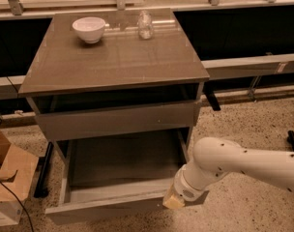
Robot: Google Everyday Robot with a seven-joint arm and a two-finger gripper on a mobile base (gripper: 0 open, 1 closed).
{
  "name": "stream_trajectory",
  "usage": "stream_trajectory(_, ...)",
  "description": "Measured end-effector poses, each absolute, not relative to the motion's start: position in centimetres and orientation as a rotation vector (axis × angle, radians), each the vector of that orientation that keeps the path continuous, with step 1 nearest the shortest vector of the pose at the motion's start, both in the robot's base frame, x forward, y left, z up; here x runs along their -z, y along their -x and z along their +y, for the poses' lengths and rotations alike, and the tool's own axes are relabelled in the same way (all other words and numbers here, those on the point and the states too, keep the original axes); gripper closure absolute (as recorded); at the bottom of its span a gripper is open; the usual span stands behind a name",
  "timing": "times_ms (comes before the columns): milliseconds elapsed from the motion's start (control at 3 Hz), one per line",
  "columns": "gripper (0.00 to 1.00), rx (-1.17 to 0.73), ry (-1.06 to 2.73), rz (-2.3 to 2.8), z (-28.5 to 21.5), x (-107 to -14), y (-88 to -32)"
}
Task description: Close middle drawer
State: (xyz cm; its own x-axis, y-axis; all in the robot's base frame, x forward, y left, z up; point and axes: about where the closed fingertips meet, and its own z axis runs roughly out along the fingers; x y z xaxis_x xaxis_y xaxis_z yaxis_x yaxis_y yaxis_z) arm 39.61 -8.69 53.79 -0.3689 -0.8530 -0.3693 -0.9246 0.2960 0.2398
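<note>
Speckled floor, grey cabinet, bowl and jar on its tabletop, middle drawer pulled wide open, tool at its front panel's right end, grip state impossible to tell.

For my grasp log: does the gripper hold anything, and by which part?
Cannot be told. The gripper is at the right end of the front panel of the open middle drawer; no grip is visible.
</note>
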Motion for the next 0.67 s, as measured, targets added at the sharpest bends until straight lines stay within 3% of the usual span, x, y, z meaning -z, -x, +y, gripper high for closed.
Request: stream_trajectory(667,1.0,-0.678,1.623,2.403,-7.1,-46.1,-41.7)
